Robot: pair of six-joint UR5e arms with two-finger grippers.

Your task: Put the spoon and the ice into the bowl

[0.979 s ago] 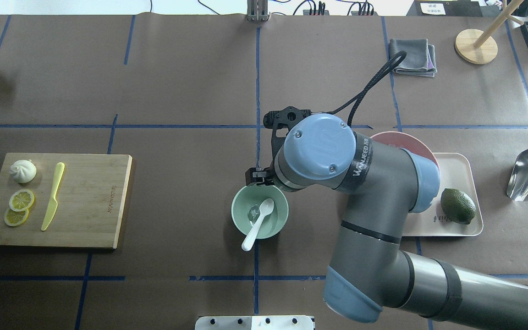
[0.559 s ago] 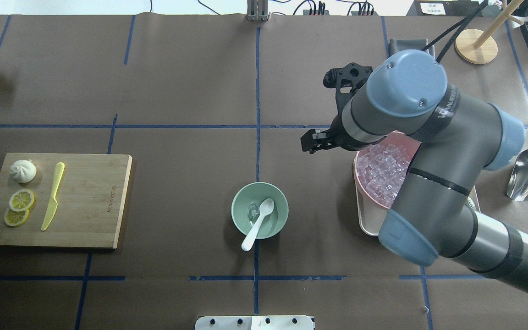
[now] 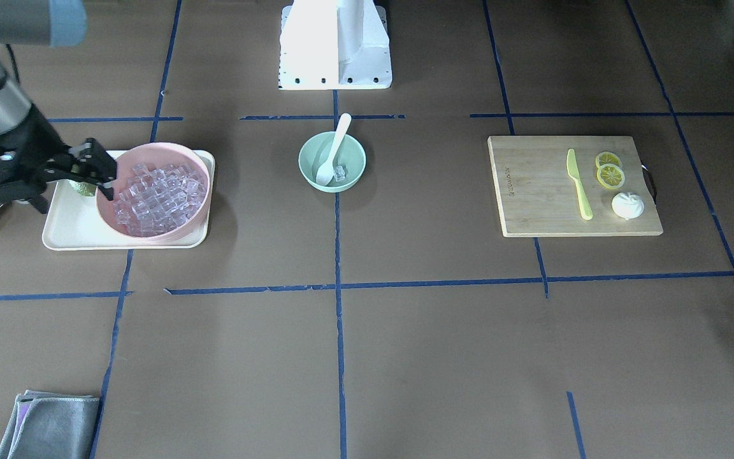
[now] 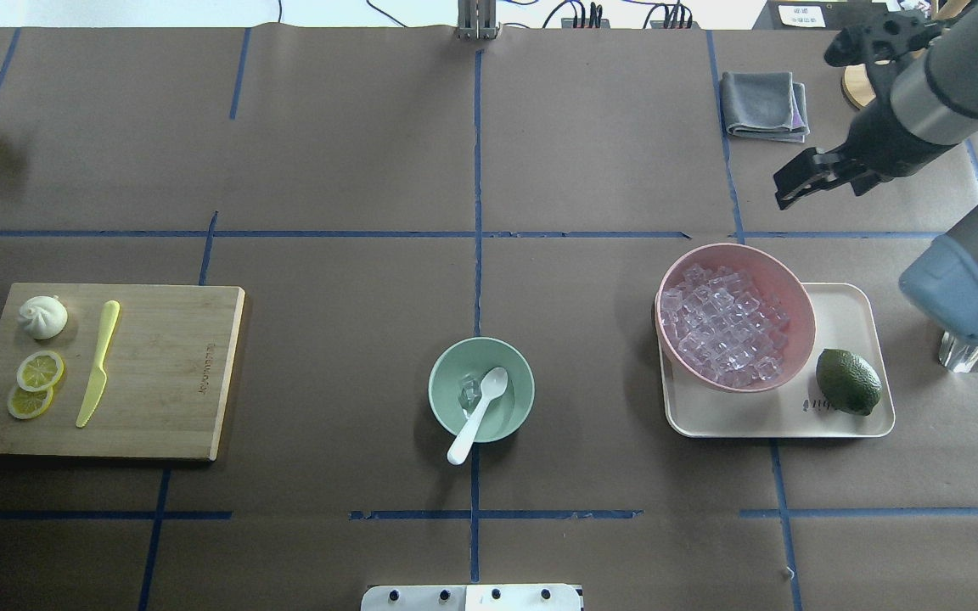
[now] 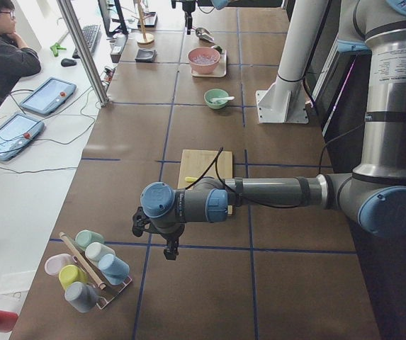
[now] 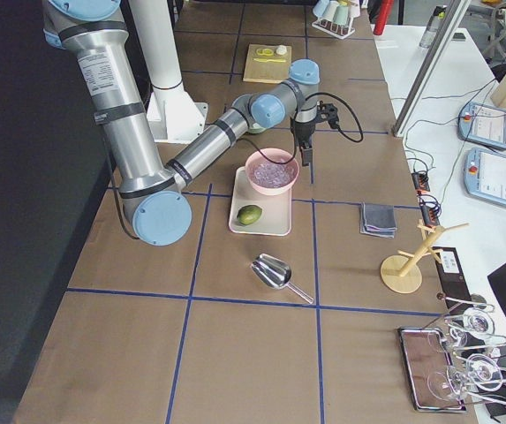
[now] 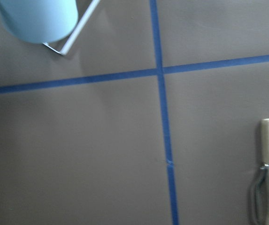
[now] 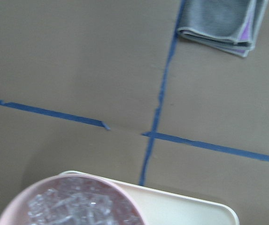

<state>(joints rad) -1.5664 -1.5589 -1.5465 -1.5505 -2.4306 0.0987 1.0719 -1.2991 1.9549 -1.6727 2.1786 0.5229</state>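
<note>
The mint-green bowl [image 4: 440, 382] stands at the table's middle, also in the front-facing view [image 3: 308, 164]. The white spoon [image 4: 477, 414] lies in it, head inside and handle over the near rim. One clear ice cube [image 4: 469, 390] lies in the bowl beside the spoon's head [image 3: 339, 173]. My right gripper [image 4: 788, 192] hovers beyond the pink bowl, far right, with its jaws apart and nothing in them [image 3: 100, 172]. My left gripper [image 5: 168, 249] shows only in the exterior left view, past the cutting board near a cup rack. I cannot tell whether it is open or shut.
A pink bowl [image 4: 805, 299] full of ice cubes and a lime [image 4: 847, 382] sit on a cream tray [image 4: 845, 426] at the right. A folded grey cloth [image 4: 765, 104] lies far right. A cutting board [image 4: 166, 373] with a yellow-green knife [image 4: 98, 363], lemon slices and a bun lies left.
My right arm has swung from over the mint-green bowl to the right and away, past the pink bowl. Spoon and ice cube have stayed in the mint-green bowl.
</note>
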